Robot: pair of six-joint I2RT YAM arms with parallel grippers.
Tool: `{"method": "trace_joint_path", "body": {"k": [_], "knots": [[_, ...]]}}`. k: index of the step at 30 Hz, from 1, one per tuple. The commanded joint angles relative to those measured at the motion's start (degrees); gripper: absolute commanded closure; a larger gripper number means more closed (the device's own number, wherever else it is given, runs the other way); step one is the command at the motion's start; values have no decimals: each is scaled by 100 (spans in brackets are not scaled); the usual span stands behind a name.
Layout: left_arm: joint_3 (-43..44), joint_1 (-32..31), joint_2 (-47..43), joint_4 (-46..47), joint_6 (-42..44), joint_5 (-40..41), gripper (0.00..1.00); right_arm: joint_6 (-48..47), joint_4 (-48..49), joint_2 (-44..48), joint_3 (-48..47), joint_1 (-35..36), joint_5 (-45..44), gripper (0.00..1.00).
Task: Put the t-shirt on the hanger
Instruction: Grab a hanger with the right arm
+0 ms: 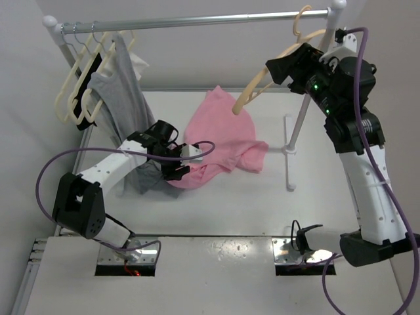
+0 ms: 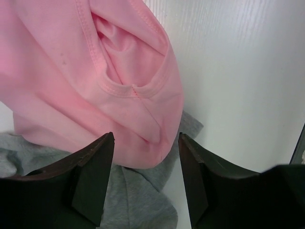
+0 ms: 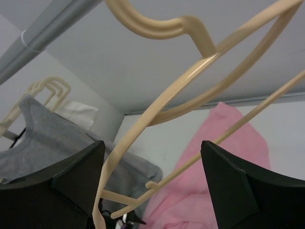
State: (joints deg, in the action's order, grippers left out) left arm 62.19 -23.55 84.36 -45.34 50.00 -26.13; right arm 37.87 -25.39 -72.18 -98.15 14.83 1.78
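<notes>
Here, the t-shirt [image 1: 220, 134] is seen heaped near the middle of the white table [image 1: 262, 203], its upper part drawn up into a peak toward the back. Its lower left edge is laid over a fold of the gray garment [image 1: 121, 92], which hangs down from the bunch of cream hangers [image 1: 72, 98] at the left end of the rail [image 1: 197, 21].

The hanger [image 1: 259, 85] is tilted steeply at the right end of the rail, with its hook up by the bar and its low end in the air above the shirt. That end is not inside the cloth.

The right gripper [image 1: 279, 69] is placed around the hanger just below the hook. In the right wrist view its fingers are held wide apart, and the thin arms of the hanger pass between them without being pinched.

The left gripper [image 2: 145, 138] is held low at the shirt's near edge. Its fingers are parted, and a hemmed pink fold is seen just ahead of the gap, not clamped.
</notes>
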Motion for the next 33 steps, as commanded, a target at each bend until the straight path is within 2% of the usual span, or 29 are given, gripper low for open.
{"method": "trace_joint_path", "body": {"k": [1, 9, 11, 14, 19, 21, 22, 25, 26, 27, 33], "knots": [[-163, -18, -227, 184, -280, -41, 38, 791, 1104, 143, 364, 29, 68, 19], [-216, -18, -227, 307, -280, -41, 38, 1704, 1624, -50, 814, 29, 103, 19], [-269, -18, -174, 368, -280, -41, 38, 1925, 2043, -50, 1130, 29, 173, 19], [-269, -18, -174, 430, -342, -41, 38, 2163, 2493, -50, 1456, 29, 314, 28], [-322, -18, -174, 430, -394, -41, 38, 2295, 2679, -50, 1588, 29, 445, 50], [-383, -18, -174, 430, -394, -41, 38, 2356, 2907, -50, 1676, 29, 551, 61], [-383, -18, -174, 430, -394, -41, 38, 2357, 2908, 11, 1754, 29, 630, 73], [-383, -18, -174, 430, -456, -41, 38, 2418, 2987, 90, 1878, 29, 710, 88], [-383, -18, -174, 430, -456, -41, 38, 2418, 2987, 160, 1878, 29, 779, 97], [-383, -18, -174, 430, -456, -41, 38, 2418, 2987, 161, 1939, 29, 780, 100], [-331, -18, -174, 430, -456, -41, 38, 2305, 3259, 301, 1879, 29, 1402, 100]]}}
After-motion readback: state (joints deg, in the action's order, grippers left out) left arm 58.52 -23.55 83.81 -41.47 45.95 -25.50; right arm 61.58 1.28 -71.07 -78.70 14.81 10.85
